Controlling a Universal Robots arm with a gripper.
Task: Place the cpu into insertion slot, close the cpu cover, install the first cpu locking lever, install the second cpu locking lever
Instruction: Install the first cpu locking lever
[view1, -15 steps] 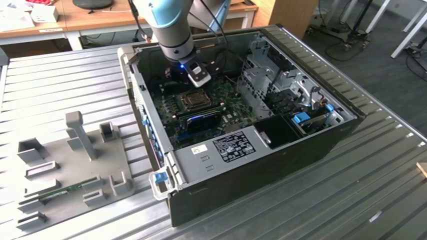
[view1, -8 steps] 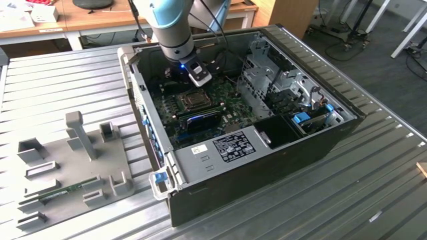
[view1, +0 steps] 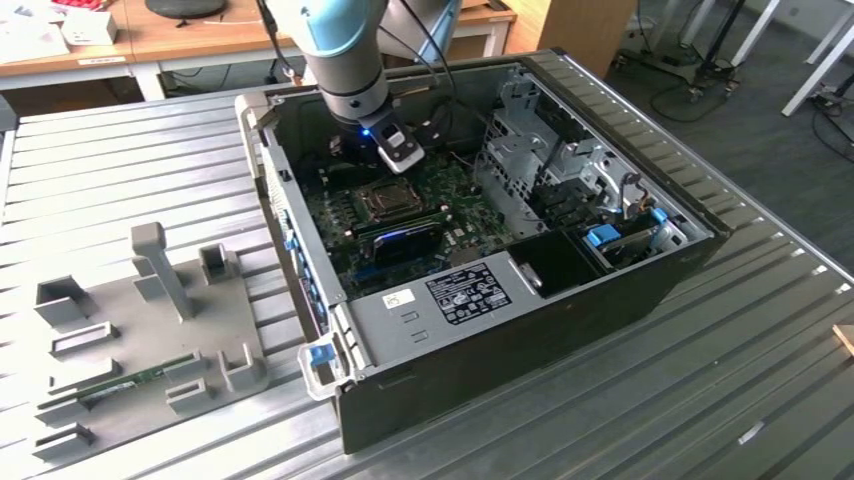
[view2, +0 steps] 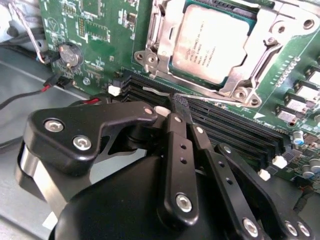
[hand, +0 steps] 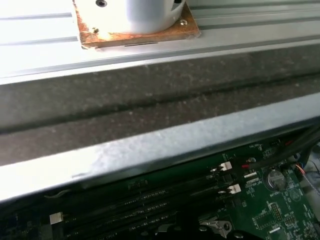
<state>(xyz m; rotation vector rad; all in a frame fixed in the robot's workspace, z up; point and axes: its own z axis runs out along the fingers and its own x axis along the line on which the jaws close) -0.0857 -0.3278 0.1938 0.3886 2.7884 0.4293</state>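
Observation:
The cpu (view2: 210, 40) lies flat in the insertion slot (view1: 387, 200) on the green motherboard (view2: 100, 30). The silvery cpu cover (view2: 162, 30) is down around it, framing its top. A thin wire locking lever (view2: 155, 91) runs along the socket edge nearest my gripper. My gripper (view2: 180, 104) is shut, its black fingertips pressed together right at that lever, over the memory slots (view2: 235, 130). In the exterior view the gripper (view1: 400, 158) hangs inside the open computer case, just beyond the socket.
The case wall (hand: 150, 140) rises close beside the memory slots (hand: 150, 200). A coin battery (view2: 69, 52) and red-black cables (view2: 50, 85) sit near the fingers. A metal drive cage (view1: 547, 150) fills the exterior view's right. A grey fixture tray (view1: 134, 340) lies outside the case.

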